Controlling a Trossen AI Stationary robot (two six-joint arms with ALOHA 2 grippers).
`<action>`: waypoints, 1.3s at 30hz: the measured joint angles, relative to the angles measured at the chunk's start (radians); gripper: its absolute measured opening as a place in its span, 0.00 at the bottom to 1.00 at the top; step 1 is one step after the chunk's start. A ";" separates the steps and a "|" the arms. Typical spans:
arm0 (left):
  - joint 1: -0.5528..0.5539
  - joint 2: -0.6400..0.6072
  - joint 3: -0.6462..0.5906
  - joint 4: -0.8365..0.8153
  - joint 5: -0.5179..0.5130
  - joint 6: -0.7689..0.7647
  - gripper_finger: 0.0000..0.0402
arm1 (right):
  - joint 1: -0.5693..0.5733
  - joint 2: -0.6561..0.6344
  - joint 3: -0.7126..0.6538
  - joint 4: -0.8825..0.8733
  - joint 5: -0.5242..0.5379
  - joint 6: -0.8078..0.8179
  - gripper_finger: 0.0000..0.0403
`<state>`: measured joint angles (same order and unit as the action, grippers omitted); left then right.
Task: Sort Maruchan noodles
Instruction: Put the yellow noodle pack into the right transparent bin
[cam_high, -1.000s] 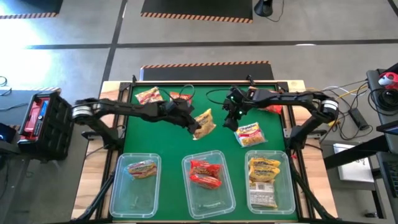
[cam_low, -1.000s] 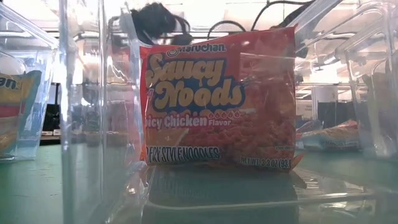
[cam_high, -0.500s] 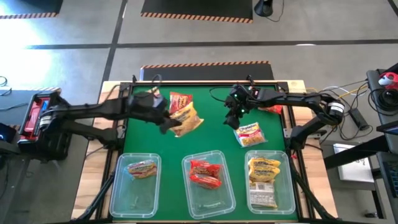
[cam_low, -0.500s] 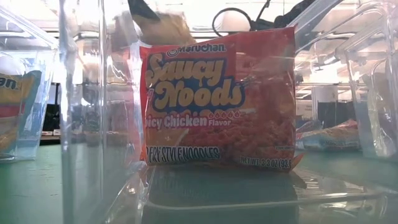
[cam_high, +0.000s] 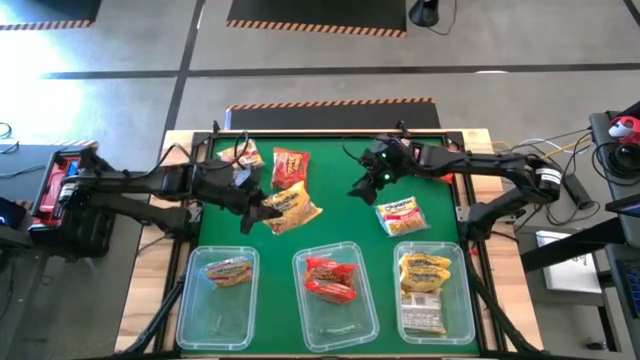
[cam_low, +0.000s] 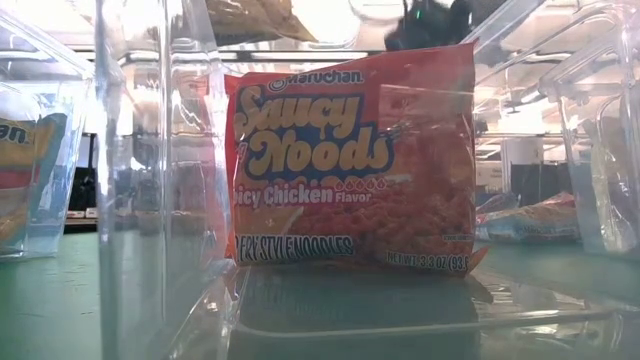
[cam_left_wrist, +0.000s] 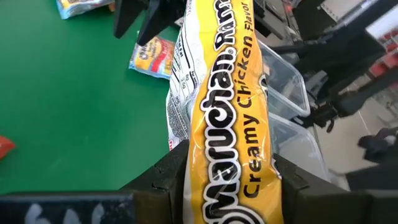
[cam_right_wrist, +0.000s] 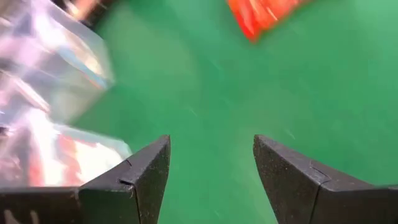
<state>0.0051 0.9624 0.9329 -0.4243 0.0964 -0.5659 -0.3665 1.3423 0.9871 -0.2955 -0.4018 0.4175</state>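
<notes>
My left claw (cam_high: 262, 208) gripped a yellow Creamy Chicken packet (cam_high: 290, 208) above the desk (cam_high: 330, 225), my right claw (cam_high: 360, 186) hung open, three bins (cam_high: 338, 325) held sorted noodles, and roughly four packets (cam_high: 399, 214) remained loose.

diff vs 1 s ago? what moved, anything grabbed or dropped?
The left tool, shut on the yellow crinkly Creamy Chicken ramen packet, has swung it from mid-table toward the left side, uncovering the red ramen packet on the green mat. The right tool, open and empty, shifted slightly left. Nothing was let go. The three clear plastic bins and their packets are unchanged.
</notes>
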 joint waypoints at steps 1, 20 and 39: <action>0.000 0.000 0.000 0.000 0.000 0.015 0.31 | 0.024 -0.007 0.000 0.037 0.017 0.020 0.54; -0.013 0.083 0.000 0.029 0.000 -0.058 0.31 | 0.357 -0.004 0.003 0.358 0.192 0.219 0.54; -0.155 0.162 0.000 0.122 -0.044 -0.274 0.31 | 0.334 -0.003 0.046 0.352 -0.127 0.402 0.54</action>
<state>-0.1498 1.1243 0.9325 -0.3022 0.0523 -0.8394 -0.0323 1.3390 1.0329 0.0565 -0.5289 0.8199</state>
